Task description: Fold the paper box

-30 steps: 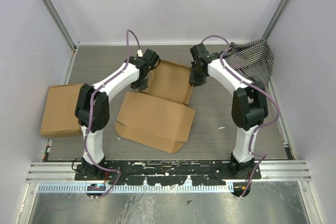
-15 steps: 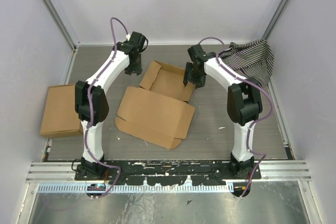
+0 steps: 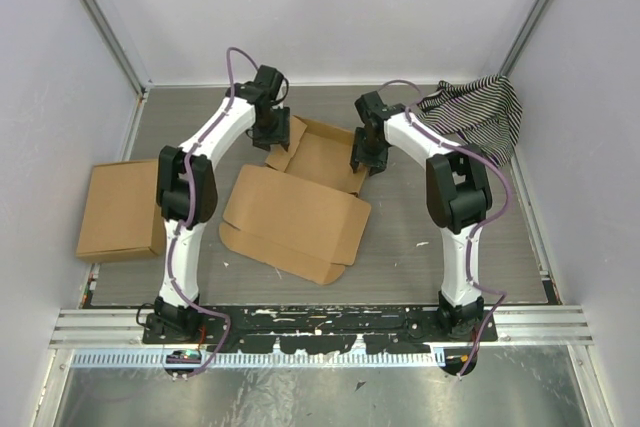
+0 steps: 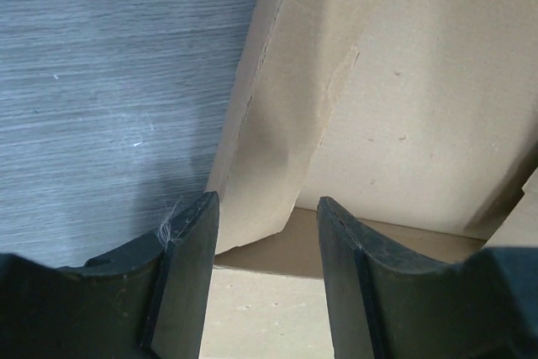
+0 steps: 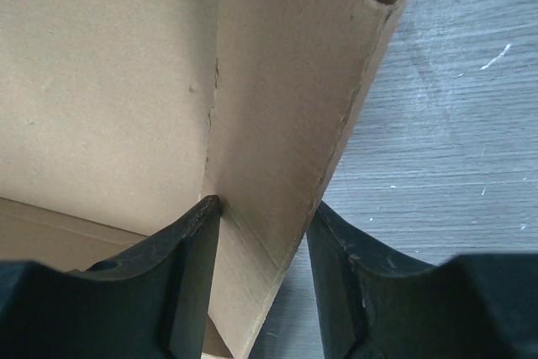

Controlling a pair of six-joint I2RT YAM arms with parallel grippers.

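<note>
**Top external view.** Counted: one paper box (image 3: 296, 219), two grippers, one flat cardboard piece (image 3: 120, 209), one striped cloth (image 3: 482, 112), all on a grey surface (image 3: 420, 217).
- The paper box is laid open at mid-surface. Its broad panel is nearest the arm bases and its flapped tray half is at the far end.
- The left gripper (image 3: 272, 137) is placed at the box's far left corner, and the right gripper (image 3: 362, 159) at its far right edge.
- The cardboard piece lies well apart to the left of the box. The cloth is bunched well beyond the box's far right corner.
- The jaw width cannot be read from this view.

**Left wrist view.** Two dark fingers (image 4: 189, 279) are seen set apart at a middling width. The left side flap (image 4: 277, 124) is raised between them with a gap only on its right, and bare surface lies to its left.

**Right wrist view.** Two fingers (image 5: 193, 279) are likewise parted. The right side flap (image 5: 286, 107) is straddled, with one fingertip at its crease. A firm grip is not shown.
</note>
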